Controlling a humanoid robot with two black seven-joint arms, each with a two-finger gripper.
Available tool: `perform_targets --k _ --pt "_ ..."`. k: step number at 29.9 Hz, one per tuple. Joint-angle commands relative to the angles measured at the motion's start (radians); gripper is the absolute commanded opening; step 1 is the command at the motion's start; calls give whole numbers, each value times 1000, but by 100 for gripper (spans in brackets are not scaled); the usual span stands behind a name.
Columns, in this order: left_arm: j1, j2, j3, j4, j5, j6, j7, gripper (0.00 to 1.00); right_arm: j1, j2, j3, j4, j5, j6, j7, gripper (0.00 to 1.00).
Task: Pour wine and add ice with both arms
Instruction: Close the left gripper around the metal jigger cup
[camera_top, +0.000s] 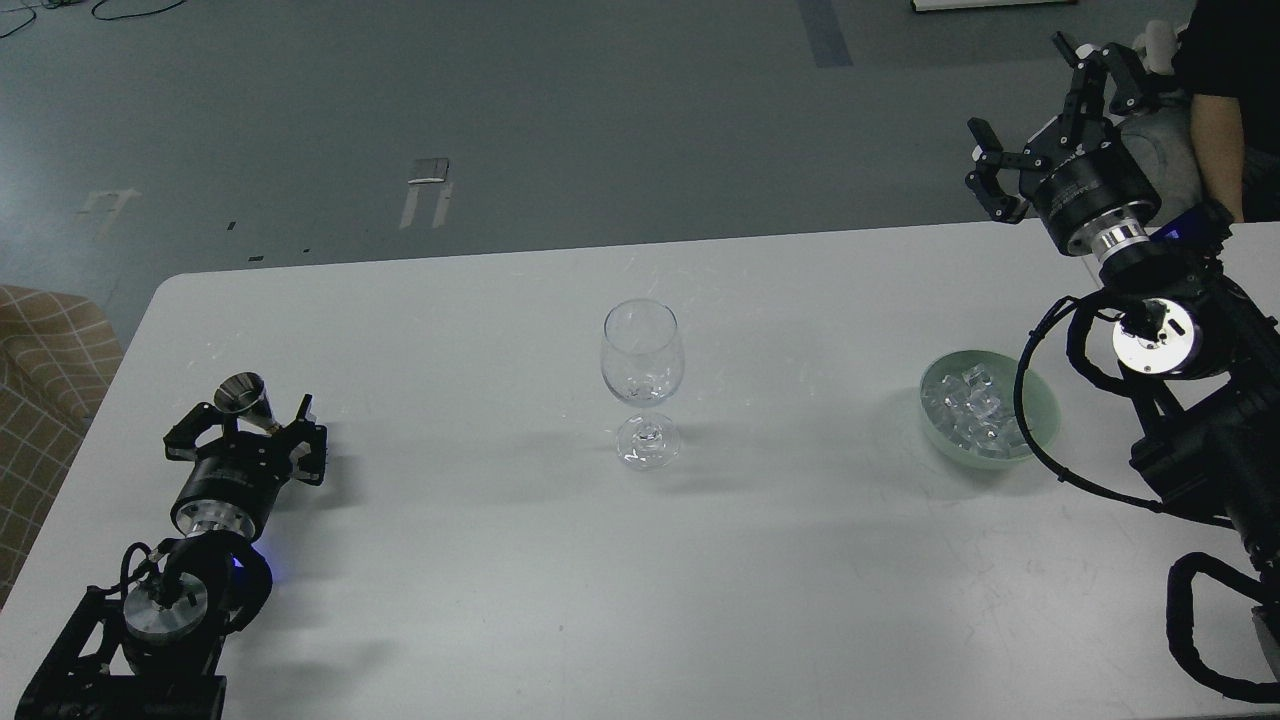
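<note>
Grey concrete floor stretches behind a white table whose far edge runs across the upper middle of the head view. Near the middle of the tabletop stands a clear stemmed wine glass, upright and apparently empty. Toward the right edge sits a pale green bowl holding the ice, a heap of small clear cubes. A person in dark clothing stands beyond the far right corner.

The left gripper lies low over the tabletop near the left edge, its fingers spread around a small silver metal cup that points up and away. The fingers seem to cradle the cup, though whether they press on it cannot be told from this angle. No wine bottle is in view.

The right gripper hangs raised beyond the far right corner, well apart from the bowl, its fingers splayed wide and holding nothing.

Judging by the empty glass and untouched ice, the task looks to be at its start, with neither pouring nor ice done. The next move likely calls for the left arm to carry the cup to the rim of the glass and tip it without knocking the stem, while the right arm must come down over the bowl and close on a slippery cube.
</note>
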Motion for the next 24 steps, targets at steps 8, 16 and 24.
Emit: perform_targets --k 8,16,24 --pt "-4 0 0 22 -6 -30 -10 53 0 0 -2 0 0 0 0 100" --pt "-7 2 0 23 -3 -33 -14 43 0 0 -2 0 0 0 0 100" --pt "-7 2 0 23 -1 -33 -14 39 0 0 0 0 0 0 0 100"
